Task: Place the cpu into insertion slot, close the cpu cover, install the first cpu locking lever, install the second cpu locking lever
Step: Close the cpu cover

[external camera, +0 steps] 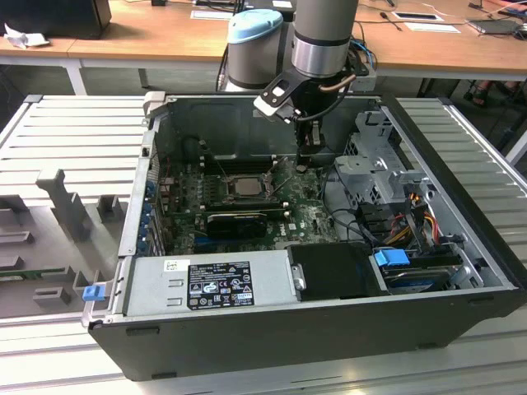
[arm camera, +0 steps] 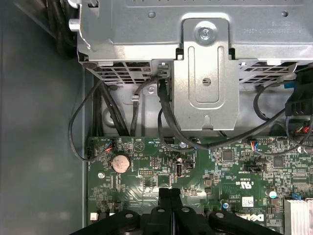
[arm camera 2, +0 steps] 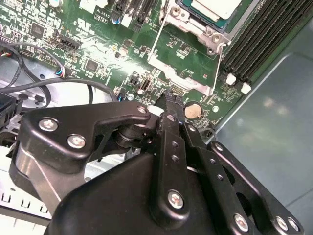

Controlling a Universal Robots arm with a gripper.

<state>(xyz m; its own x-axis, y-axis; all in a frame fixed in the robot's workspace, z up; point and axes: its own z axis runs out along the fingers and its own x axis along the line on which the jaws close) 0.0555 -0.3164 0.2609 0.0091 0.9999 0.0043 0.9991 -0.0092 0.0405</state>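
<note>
Hand (arm camera 2: 171,98) pinched closed, empty, over motherboard (arm camera 2: 186,54); second wrist view catches the cpu (arm camera 2: 215,7).

We log bright, even light in the exterior view; the computer case (external camera: 329,337) is dimmer inside. In the second wrist view, glare streaks the green circuit board (arm camera 2: 115,66).

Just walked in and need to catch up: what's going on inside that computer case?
The robot arm's black gripper, shut and empty, hangs inside the open dark grey computer case above the green circuit board. The small square cpu with its grey metal top already sits in the silver-rimmed black insertion slot, to the exterior view's left of the gripper.
</note>
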